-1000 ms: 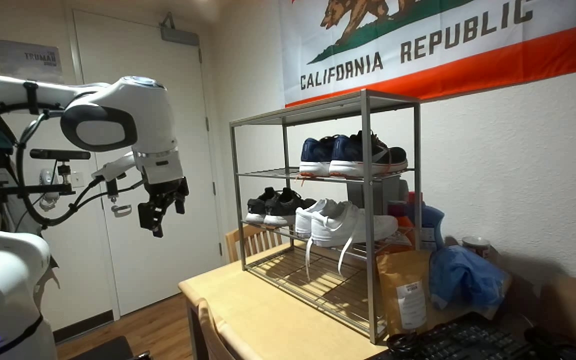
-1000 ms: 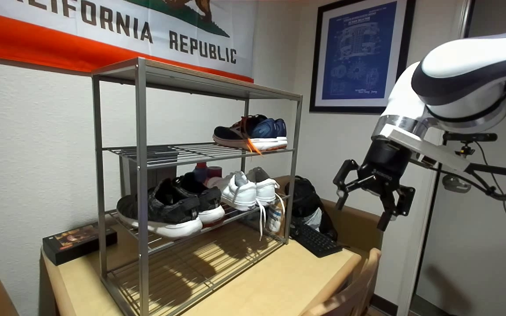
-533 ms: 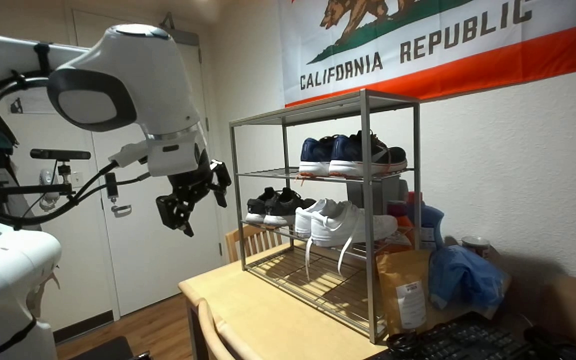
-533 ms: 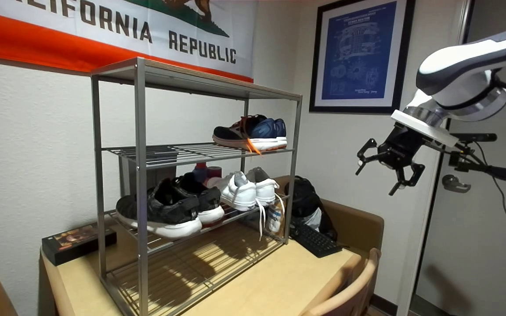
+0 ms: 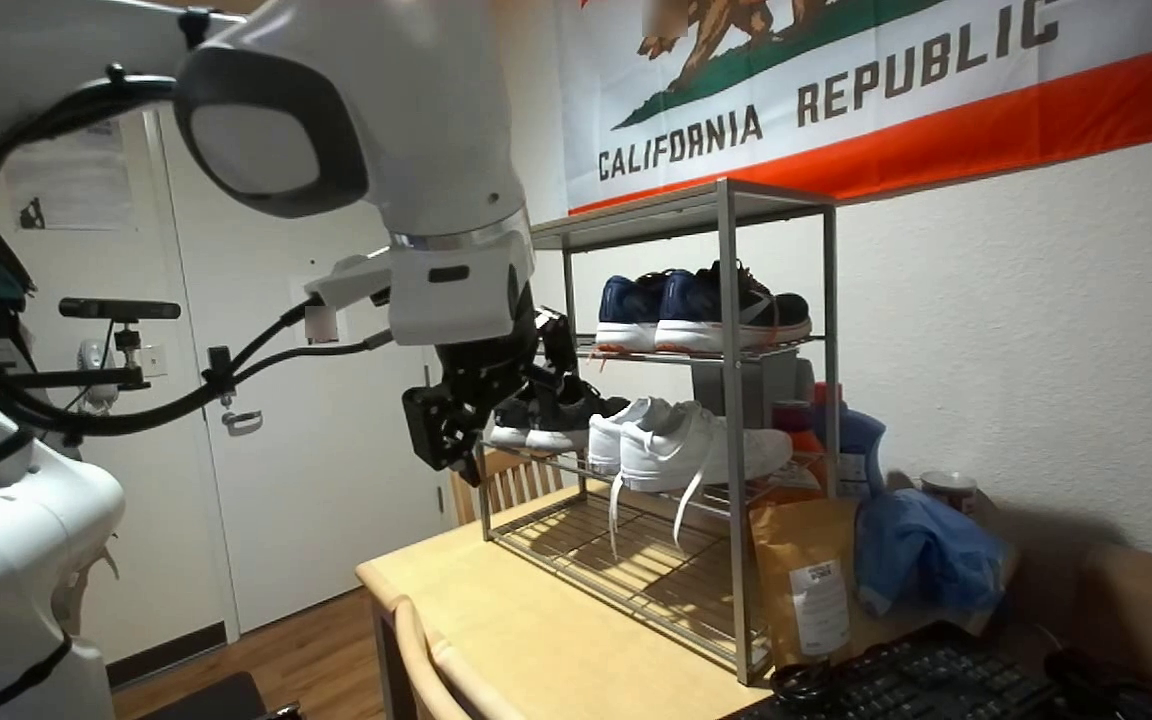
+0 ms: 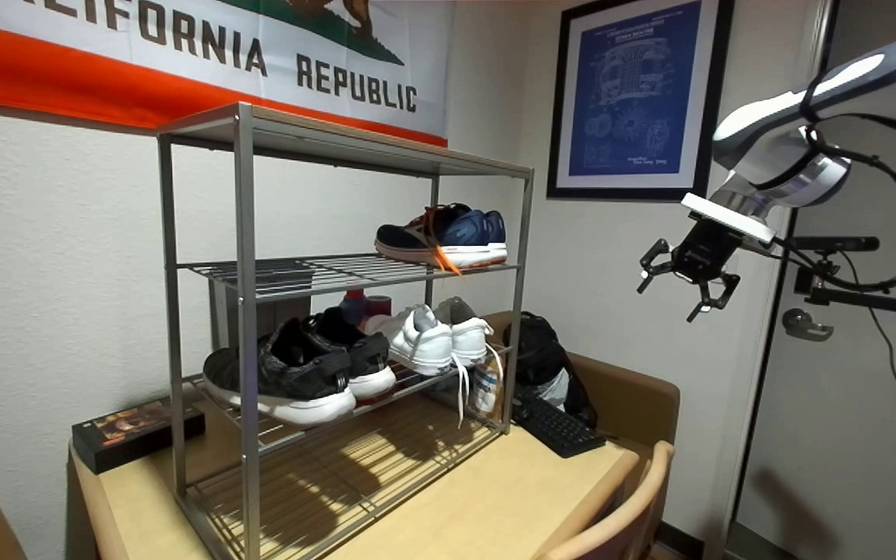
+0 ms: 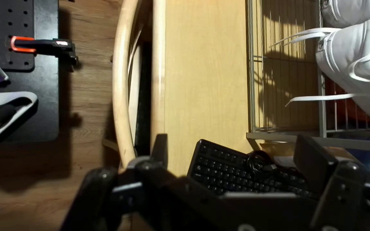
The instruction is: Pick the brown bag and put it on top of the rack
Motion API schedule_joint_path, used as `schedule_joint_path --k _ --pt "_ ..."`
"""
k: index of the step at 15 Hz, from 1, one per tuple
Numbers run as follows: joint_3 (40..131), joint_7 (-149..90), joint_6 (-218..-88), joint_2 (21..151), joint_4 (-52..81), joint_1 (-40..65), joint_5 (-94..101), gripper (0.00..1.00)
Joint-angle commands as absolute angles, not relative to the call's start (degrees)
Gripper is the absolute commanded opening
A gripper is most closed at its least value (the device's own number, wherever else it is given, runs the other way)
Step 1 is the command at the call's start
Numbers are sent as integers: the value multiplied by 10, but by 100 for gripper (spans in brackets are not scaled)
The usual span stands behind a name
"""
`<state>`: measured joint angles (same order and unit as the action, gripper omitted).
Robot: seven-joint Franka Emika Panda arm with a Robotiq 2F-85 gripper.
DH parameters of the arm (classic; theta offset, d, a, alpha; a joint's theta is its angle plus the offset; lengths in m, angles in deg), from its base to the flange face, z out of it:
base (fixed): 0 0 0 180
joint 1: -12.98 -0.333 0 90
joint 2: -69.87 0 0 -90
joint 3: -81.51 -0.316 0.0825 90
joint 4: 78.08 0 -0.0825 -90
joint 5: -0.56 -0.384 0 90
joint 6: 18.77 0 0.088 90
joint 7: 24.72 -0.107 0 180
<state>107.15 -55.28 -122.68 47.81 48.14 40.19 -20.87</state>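
Pick and placement both seem undone: the labelled brown bag [image 5: 802,560] stands on the bench [image 5: 546,610] beside the rack [image 5: 735,440], and the tool [image 6: 666,303], its jaws spread apart, is empty.

You have a flag [image 5: 896,90] on one wall [image 6: 43,257] and a framed picture [image 6: 635,101] on the next, with navy shoes [image 5: 686,312] sitting above white shoes [image 5: 666,448] and black shoes [image 6: 300,375] level with the white pair. On the table [image 5: 546,620] you can see a keyboard [image 7: 220,171] with a coiled cable [image 7: 256,166] at its edge — and a box [image 6: 137,435] at the opposite end. Your blue bag [image 5: 926,555] has a container [image 5: 948,488] just behind it — and a chair [image 7: 120,80] stands beside the table.
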Motion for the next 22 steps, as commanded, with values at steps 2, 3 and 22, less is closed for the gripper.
schedule_joint_path --k 2,3,22 --pt "1064 -550 -1221 493 468 406 -212 100" --pt "1055 -573 -1223 490 466 407 -212 100" --pt "1042 -896 -1095 855 -16 380 -221 100"
